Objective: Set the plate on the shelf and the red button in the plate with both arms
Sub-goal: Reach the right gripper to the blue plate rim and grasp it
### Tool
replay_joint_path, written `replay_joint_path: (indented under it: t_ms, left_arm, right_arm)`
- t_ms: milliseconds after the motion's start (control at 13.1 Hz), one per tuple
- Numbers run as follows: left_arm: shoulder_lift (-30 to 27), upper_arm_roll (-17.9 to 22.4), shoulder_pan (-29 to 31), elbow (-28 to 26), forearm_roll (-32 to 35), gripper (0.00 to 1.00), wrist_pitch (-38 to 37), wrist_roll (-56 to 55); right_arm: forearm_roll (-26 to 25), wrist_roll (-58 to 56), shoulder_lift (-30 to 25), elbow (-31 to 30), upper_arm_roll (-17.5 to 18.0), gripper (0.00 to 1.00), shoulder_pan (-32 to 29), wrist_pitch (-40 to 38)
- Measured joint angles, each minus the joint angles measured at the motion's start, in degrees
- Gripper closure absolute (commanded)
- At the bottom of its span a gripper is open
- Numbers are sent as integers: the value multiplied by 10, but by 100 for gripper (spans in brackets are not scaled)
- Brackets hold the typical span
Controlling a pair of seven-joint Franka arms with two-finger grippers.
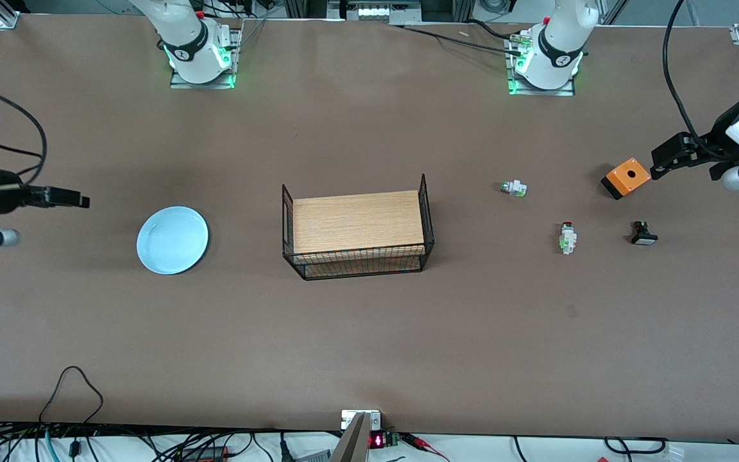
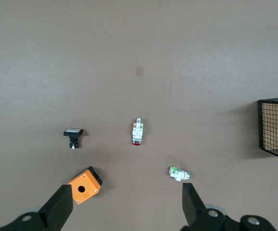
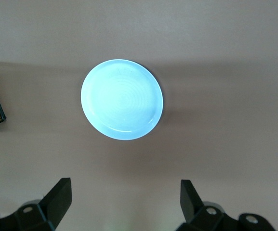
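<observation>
Table (image 1: pixel 369 346): brown surface, both arm bases along one edge; you see loose items at both ends and one container in the middle.

Wire basket (image 1: pixel 428 218): black mesh with a wooden floor, mid-table, nothing in it. It sits between the plate and the cluster of switches.

Plate (image 1: pixel 172 239): light blue, round, flat on the table toward the right arm's end, well apart from the basket. In the right wrist view the plate (image 3: pixel 122 99) lies whole and bare, with a basket corner at the frame edge.

Right gripper (image 1: pixel 77 200): up in the air over bare table at the right arm's end, off to the side of the plate. Its claw is released, fingers (image 3: pixel 57 198) spread wide, nothing between them.

Left gripper (image 1: pixel 661 157): hangs in the air just beside the orange box, at the left arm's end. You find the claw released too, fingers (image 2: pixel 61 206) apart and holding nothing.

Orange box (image 1: pixel 626 177): small block with a dark hole in its top face, tilted, resting on the table.

Red button (image 1: pixel 567 238): white body, green bits, dark red cap at the end pointing toward the arm bases. It lies on its side, nearer to the front camera than the orange box, untouched.

Black switch (image 1: pixel 643 233): white face, beside the red button, toward the left arm's end.

White switch (image 1: pixel 513 188): greenish-silver tip, lying between the basket and the orange box, farther from the front camera than the red button.
</observation>
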Motion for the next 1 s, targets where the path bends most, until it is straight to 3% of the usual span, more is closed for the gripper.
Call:
replay_joint_path:
  t_ms: [459, 995]
  left_arm:
    - [0, 0, 0, 0, 0, 0, 0, 0]
    - [4, 0, 0, 0, -12, 0, 43, 0]
  right_arm:
    - [39, 0, 85, 8, 1, 0, 1, 41]
    - [61, -55, 194, 10, 0, 0, -14, 162]
